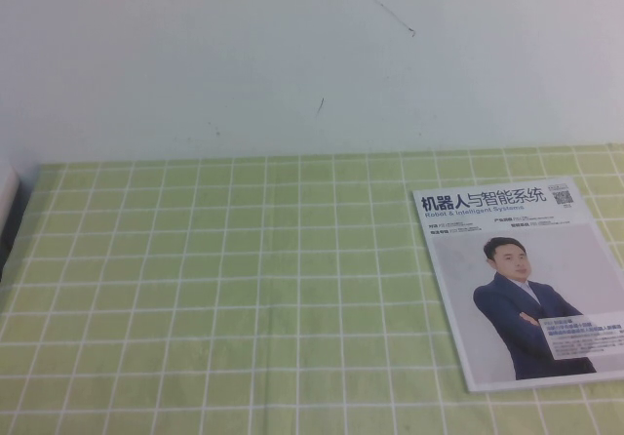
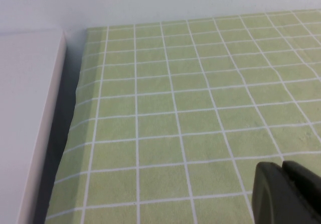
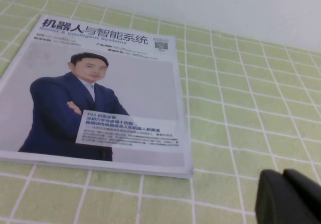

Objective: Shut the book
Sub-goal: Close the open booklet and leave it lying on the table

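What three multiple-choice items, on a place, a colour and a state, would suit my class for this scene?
1. Where on the cloth does the magazine lie? A) robot's left B) middle C) robot's right
2. The cloth's colour? A) green, white grid B) blue C) red
3. The magazine's state? A) open B) closed, cover up C) on edge
Answers: C, it lies at the right in the high view; A, green squares show everywhere; B, the cover portrait faces up. The left gripper hangs over bare cloth, the right gripper near the magazine, both with jaws together, touching nothing.
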Available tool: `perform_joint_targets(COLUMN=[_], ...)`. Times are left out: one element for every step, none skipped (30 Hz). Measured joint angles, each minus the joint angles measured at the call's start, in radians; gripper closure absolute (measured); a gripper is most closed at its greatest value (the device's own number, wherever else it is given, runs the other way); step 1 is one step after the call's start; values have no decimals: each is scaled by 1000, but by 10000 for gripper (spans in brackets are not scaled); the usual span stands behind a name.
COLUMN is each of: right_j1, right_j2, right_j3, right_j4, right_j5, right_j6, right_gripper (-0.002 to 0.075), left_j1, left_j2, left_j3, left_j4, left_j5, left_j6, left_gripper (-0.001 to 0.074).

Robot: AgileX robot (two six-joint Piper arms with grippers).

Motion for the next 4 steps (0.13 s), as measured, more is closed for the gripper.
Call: perform_joint_targets(right_j1=[0, 0, 0, 0], right_j2=[0, 0, 0, 0], right_j3=[0, 0, 0, 0], right_j4=[2, 2, 2, 2], right_j5=[0, 0, 0, 0], right_j6=[0, 0, 0, 0], right_gripper=[729, 729, 729, 729], left_j1=[0, 0, 0, 0], left_j2=[0, 0, 0, 0], left_j3=[0, 0, 0, 0], left_j4=[0, 0, 0, 0], left_j5=[0, 0, 0, 0], left_j6=[0, 0, 0, 0], left_gripper=[738, 738, 738, 738])
